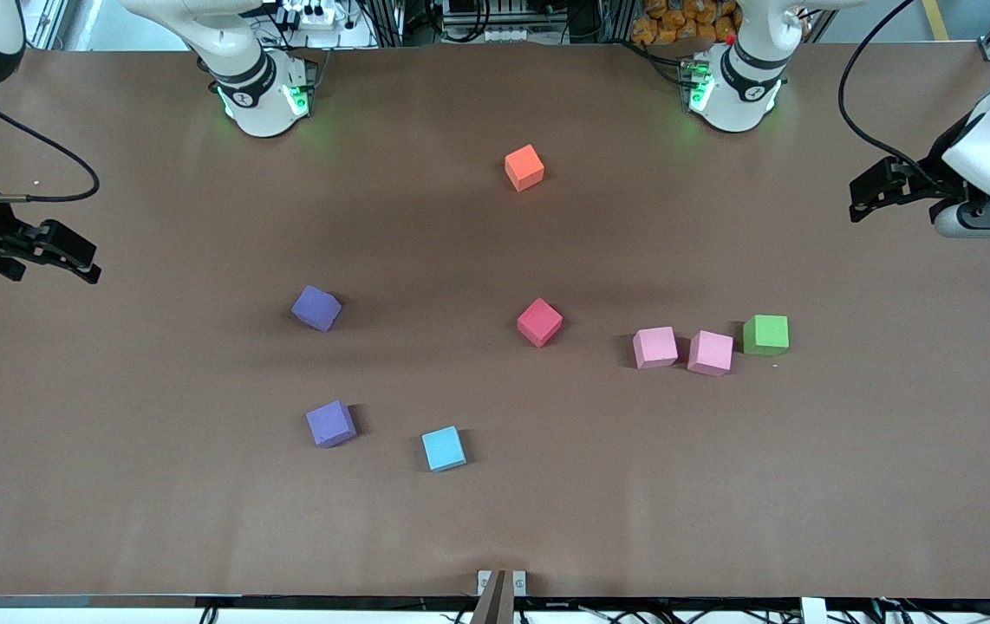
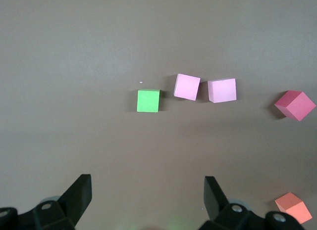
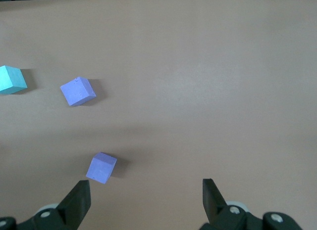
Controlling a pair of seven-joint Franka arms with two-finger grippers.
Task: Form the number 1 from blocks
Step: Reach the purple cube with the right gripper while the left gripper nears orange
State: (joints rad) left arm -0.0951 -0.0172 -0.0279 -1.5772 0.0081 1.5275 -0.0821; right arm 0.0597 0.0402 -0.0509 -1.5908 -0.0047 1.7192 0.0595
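No readable text, label, brand or number shows on anything in view.

High front camera faces both bases across the table; wrist cameras look down, sharing its pink blocks and purple blocks.

Both arms are glossy white with black joint bands, green lights glowing at their bases; black cables loop to black grippers with wedge-shaped fingers
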